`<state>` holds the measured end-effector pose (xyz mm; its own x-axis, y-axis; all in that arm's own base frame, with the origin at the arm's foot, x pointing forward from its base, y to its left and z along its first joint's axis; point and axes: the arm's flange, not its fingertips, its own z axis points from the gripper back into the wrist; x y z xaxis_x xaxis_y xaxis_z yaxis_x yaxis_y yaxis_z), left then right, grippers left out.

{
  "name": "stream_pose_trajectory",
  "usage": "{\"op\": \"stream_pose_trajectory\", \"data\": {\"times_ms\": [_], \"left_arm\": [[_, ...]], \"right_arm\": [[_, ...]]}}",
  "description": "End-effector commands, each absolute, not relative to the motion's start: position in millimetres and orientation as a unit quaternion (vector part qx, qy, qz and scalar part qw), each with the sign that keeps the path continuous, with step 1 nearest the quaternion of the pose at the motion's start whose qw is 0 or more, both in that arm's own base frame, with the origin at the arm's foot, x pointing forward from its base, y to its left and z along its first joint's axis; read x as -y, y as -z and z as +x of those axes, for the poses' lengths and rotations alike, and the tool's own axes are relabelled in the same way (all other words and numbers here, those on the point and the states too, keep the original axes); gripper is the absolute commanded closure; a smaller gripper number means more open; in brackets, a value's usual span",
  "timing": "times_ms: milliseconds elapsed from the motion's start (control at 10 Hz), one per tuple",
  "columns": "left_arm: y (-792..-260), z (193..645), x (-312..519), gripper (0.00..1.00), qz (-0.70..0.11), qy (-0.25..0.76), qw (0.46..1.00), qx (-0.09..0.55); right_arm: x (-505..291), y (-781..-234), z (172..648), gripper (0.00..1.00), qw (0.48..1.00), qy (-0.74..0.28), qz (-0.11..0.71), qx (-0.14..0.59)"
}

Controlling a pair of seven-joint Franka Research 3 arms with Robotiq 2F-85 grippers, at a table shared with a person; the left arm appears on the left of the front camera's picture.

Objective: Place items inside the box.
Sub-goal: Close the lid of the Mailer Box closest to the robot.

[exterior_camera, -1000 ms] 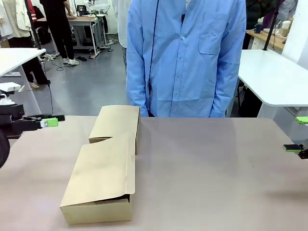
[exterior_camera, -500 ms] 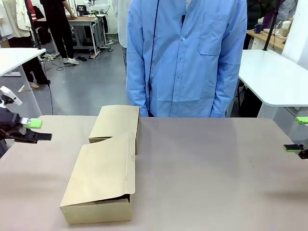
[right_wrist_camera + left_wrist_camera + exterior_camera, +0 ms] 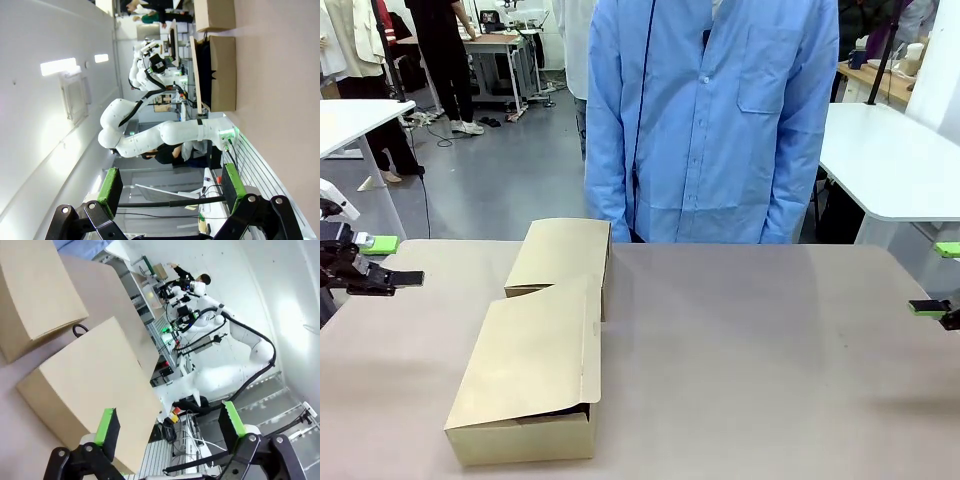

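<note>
Front view: two brown cardboard boxes sit on the tan table (image 3: 770,340), left of its middle. The box (image 3: 528,375) of the task is the nearer one, shallow and long, its wide flap lid lying down over it with a dark slit showing under the flap at the near end. Its long axis runs from the near edge away toward the person (image 3: 710,120) in a blue shirt standing at the far side, leaning slightly to the right as it goes. The second box (image 3: 561,255) lies just beyond it, touching or nearly touching its far end.

The left gripper (image 3: 382,262) hangs over the table's left edge, well to the left of the box, its green pads spread apart with nothing between them. The right gripper (image 3: 938,280) shows at the far right edge, far from both boxes, jaws wide and empty.

The left wrist view gives what the front cannot: the box (image 3: 95,390) seen along the left gripper's (image 3: 170,427) own fingers, just beyond the left-hand pad, with a dark loop at the gap between it and the second box (image 3: 35,295).

The right wrist view, rolled sideways, shows the right gripper (image 3: 170,187) with open space between its pads, and the box (image 3: 222,72) far ahead with its dark interior showing under the flap.
</note>
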<state>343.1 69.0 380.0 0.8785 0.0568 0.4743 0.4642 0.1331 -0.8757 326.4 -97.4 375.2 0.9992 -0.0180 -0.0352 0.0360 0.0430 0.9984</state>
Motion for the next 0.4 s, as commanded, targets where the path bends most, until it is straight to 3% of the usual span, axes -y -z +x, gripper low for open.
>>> {"op": "stream_pose_trajectory", "data": {"times_ms": [0, 300], "left_arm": [[-381.7, 340.7, -69.5, 0.00, -0.635, 0.154, 0.728, 0.207], [-381.7, 340.7, -69.5, 0.00, -0.635, 0.154, 0.728, 0.207]], "right_arm": [[99.7, -379.8, 324.4, 0.00, 0.725, 0.018, 0.689, -0.016], [99.7, -379.8, 324.4, 0.00, 0.725, 0.018, 0.689, -0.016]]}}
